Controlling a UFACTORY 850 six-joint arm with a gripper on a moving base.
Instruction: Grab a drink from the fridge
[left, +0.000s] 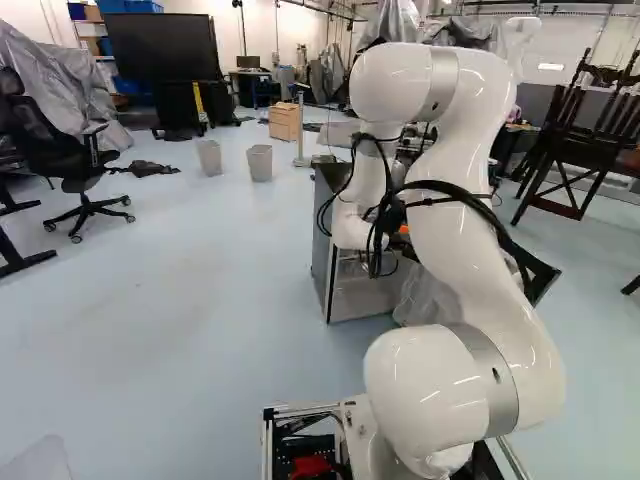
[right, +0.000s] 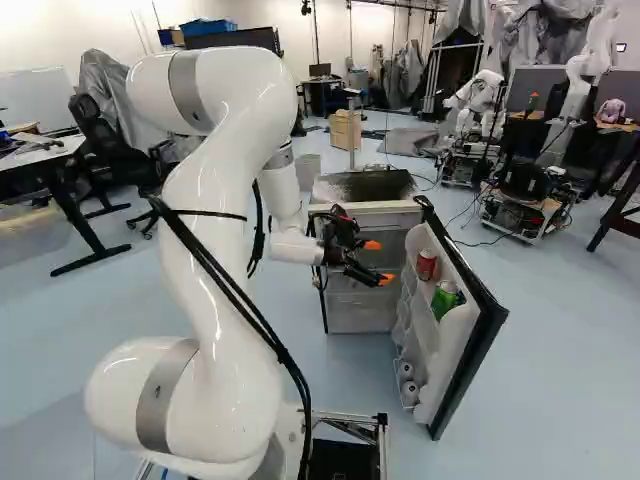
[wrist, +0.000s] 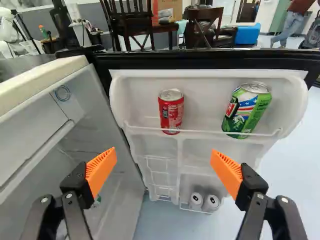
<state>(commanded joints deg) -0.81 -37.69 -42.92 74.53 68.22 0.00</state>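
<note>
In the right base view my gripper (right: 378, 262) reaches in front of the fridge (right: 362, 290), pointing toward the door (right: 462, 345), which stands swung out. The wrist view shows the gripper (wrist: 164, 170) open, its orange pads wide apart with nothing between them. Ahead of it, on the door's upper shelf, are a slim red can (wrist: 171, 111), upright, and a green can (wrist: 247, 110), which leans. Both cans are beyond the fingertips, untouched. Two more cans (wrist: 204, 201) lie in the lowest door rack, their ends showing.
The fridge's inner wall (wrist: 107, 140) is close beside one finger. The door's dark edge (wrist: 210, 60) runs behind the cans. Another robot (right: 482, 100) stands beyond the fridge, near a wheeled frame (right: 530, 205). Bins (left: 259, 163) and an office chair (left: 75, 150) stand farther off.
</note>
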